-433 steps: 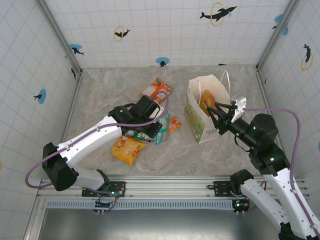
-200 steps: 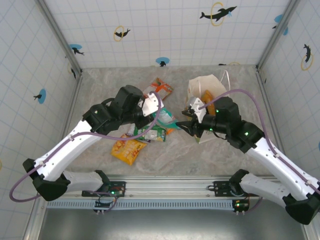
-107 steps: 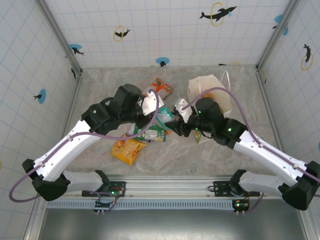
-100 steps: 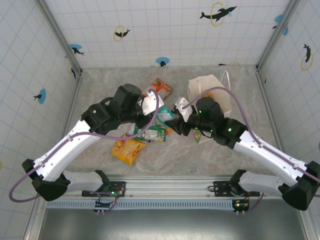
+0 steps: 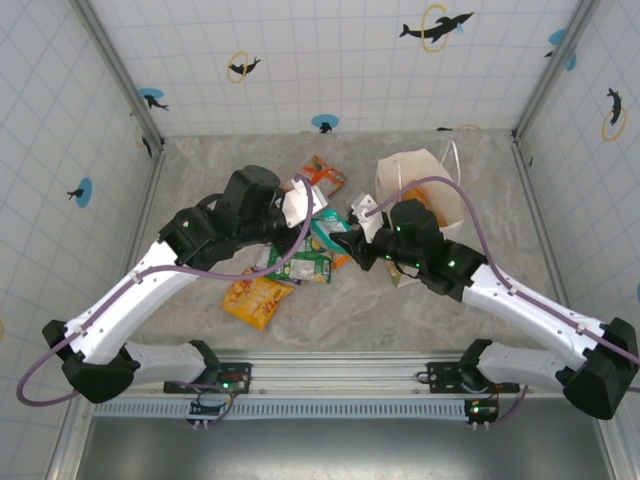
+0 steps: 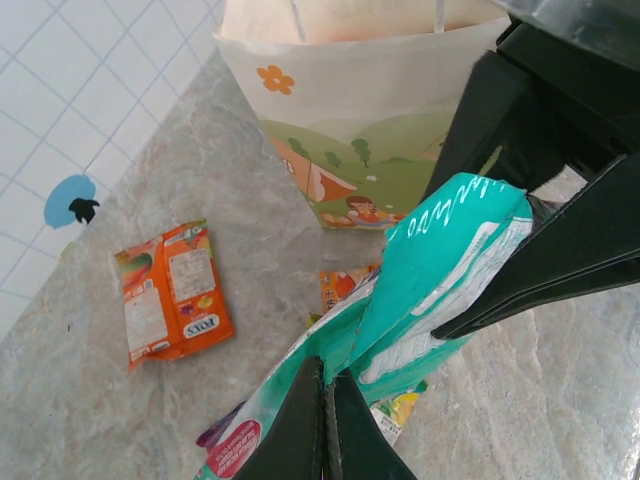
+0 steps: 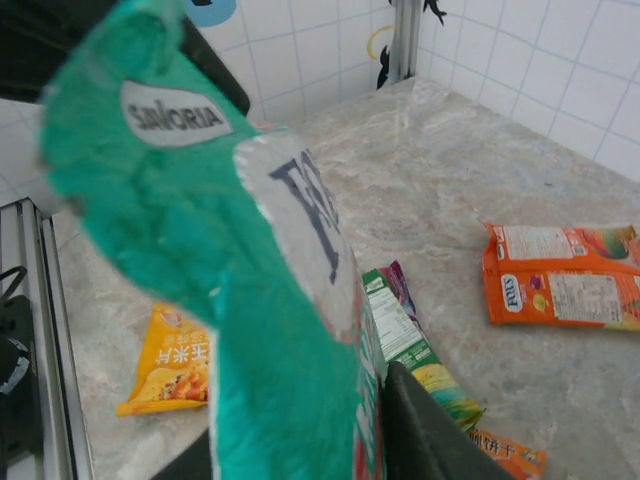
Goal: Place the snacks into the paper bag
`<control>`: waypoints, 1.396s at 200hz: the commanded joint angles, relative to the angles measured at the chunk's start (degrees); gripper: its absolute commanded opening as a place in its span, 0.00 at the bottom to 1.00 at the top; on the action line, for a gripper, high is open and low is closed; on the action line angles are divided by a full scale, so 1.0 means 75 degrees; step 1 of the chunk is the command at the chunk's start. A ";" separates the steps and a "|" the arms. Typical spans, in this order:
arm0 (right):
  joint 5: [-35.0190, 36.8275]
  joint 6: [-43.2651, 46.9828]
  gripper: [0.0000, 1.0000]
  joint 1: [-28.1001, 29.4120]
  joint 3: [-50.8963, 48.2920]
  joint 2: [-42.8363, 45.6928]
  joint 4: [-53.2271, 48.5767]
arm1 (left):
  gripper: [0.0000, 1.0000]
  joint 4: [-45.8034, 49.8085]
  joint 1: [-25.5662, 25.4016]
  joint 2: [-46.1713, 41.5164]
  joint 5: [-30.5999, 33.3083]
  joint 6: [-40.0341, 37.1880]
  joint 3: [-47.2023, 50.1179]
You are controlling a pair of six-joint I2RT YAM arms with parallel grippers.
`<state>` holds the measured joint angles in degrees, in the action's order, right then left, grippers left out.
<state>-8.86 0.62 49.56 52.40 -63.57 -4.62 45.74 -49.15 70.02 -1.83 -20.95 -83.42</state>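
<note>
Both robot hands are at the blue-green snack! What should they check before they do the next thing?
1. Left gripper pinching the teal packet: ok, it is shut on the lower end.
2. Right gripper around the packet's upper end: ok, one finger on each side.
3. Right gripper squeezing hard enough for the left to let go: cannot tell.
4. Paper bag standing upright, mouth open: ok.
5. Every snack bagged: not ok. The orange packet and the yellow packet lie on the table.
</note>
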 commanded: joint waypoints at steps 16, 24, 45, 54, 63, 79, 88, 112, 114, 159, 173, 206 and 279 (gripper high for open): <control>0.0156 0.0080 0.20 0.0018 -0.0315 0.0395 0.0491 | 0.00 -0.0431 -0.0018 -0.0148 0.0436 0.0232 -0.0235; 0.0146 0.0095 0.19 0.0023 -0.0330 0.0453 0.0508 | 0.00 -0.0503 -0.0013 -0.0147 0.0496 0.0275 -0.0200; 0.0212 0.0116 0.17 0.0014 -0.0331 0.0555 0.0476 | 0.07 -0.0723 -0.0018 -0.0208 0.0530 0.0413 -0.0056; 0.0300 0.0126 0.16 0.0018 -0.0345 0.0618 0.0471 | 0.22 -0.0970 -0.0016 -0.0284 0.0591 0.0557 0.0162; 0.0388 0.0146 0.15 0.0015 -0.0357 0.0684 0.0471 | 0.38 -0.1282 -0.0019 -0.0398 0.0728 0.0722 0.0451; 0.0705 0.0211 0.13 0.0012 -0.0351 0.0842 0.0445 | 0.62 -0.1805 -0.0010 -0.0594 0.1182 0.1197 0.0988; 0.0846 0.0241 0.12 -0.0013 -0.0314 0.0924 0.0435 | 0.71 -0.2054 -0.0008 -0.0699 0.1441 0.1494 0.1202; 0.1133 0.0277 0.10 -0.0133 -0.0215 0.1207 0.0566 | 0.80 -0.2627 0.0096 -0.0957 0.2236 0.2409 0.1736; 0.1152 0.0279 0.10 -0.0138 -0.0199 0.1221 0.0586 | 0.80 -0.2670 0.0125 -0.0986 0.2285 0.2492 0.1783; 0.1719 0.0466 0.10 -0.0302 0.0170 0.1518 0.1612 | 0.91 -0.3498 0.0916 -0.1608 0.2529 0.4539 0.2921; 0.1962 0.0503 0.10 -0.0414 0.0350 0.1515 0.1921 | 0.92 -0.3746 0.0992 -0.1738 0.2553 0.5185 0.3299; 0.2004 0.0340 0.10 -0.1068 0.1102 0.1273 0.2579 | 0.92 -0.4059 0.1010 -0.1682 0.2044 0.5640 0.3987; 0.2150 -0.1177 0.10 -0.3307 0.1336 0.1075 0.3063 | 0.91 -0.4060 0.1010 -0.0854 0.1250 0.5700 0.3847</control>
<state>6.24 -3.11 28.60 61.65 -55.66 13.89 17.04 -41.78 62.15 10.66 20.36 -53.98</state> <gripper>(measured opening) 0.147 0.914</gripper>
